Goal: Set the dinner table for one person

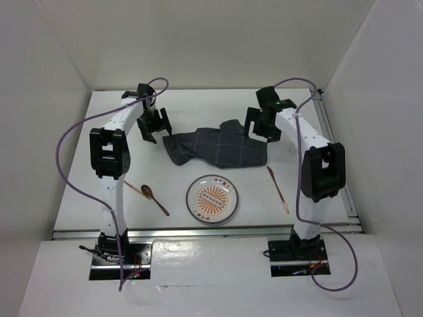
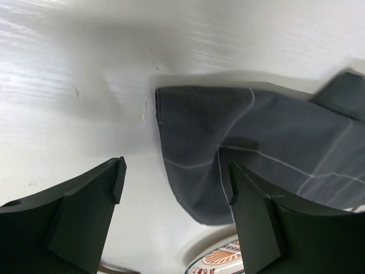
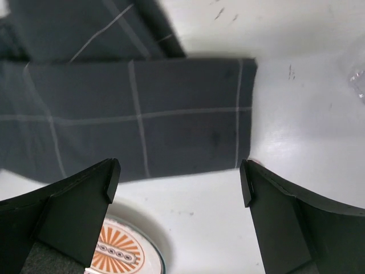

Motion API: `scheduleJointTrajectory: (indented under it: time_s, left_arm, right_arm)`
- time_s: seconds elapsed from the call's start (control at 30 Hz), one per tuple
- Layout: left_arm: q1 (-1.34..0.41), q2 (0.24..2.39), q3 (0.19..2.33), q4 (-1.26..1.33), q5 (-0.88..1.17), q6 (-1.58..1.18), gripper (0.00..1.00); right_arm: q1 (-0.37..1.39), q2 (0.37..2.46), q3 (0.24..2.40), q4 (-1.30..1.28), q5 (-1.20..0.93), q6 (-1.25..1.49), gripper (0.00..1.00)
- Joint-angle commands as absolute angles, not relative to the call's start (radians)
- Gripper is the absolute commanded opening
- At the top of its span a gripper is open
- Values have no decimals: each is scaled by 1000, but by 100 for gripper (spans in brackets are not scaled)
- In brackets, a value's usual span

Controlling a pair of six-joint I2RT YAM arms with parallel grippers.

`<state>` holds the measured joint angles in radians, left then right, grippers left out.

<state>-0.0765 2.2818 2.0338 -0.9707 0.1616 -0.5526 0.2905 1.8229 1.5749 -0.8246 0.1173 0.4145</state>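
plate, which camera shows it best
The top external view. The whole plate shows there, round with an orange sunburst centre, on the dinner table just in front of the grey cloth. The left wrist view catches only a sliver of it at the bottom edge. The right wrist view shows a cropped part of pattern and rim.

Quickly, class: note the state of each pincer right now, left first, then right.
Left pincer: open, holding nothing.
Right pincer: open, holding nothing.
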Motion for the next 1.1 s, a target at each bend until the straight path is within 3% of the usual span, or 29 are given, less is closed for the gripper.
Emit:
scheduleJointTrajectory:
  time_s: [0.0,0.13,0.23,0.3,0.4,0.43,0.47,0.77,0.93,1.07]
  left_arm:
    - [-89,2321,2065,-970,175,-568,87]
    - [-89,2342,2037,-934,207,-609,82]
    - [-89,2370,2037,-925,216,-609,75]
    - [-89,2370,2037,-913,216,-618,67]
    - [-89,2379,2026,-894,236,-618,23]
    - [-80,2379,2026,-894,236,-618,4]
    - [-80,2379,2026,-903,236,-618,0]
    - [-80,2335,2048,-914,247,-598,0]
    - [-80,2301,2059,-914,247,-598,0]
    - [-80,2292,2094,-927,256,-580,0]
  right_arm:
    - [203,1920,1647,-822,-21,431,100]
    - [184,2092,1787,-880,0,452,98]
    - [173,2179,1882,-913,12,474,98]
    - [164,2206,1919,-936,21,511,93]
    - [143,2217,1898,-928,8,540,92]
    - [134,2217,1898,-928,8,552,92]
    - [133,2217,1885,-919,-6,552,92]
    - [104,2187,1801,-897,-64,638,92]
    - [104,2200,1779,-877,-114,670,73]
    - [104,2209,1779,-865,-103,710,43]
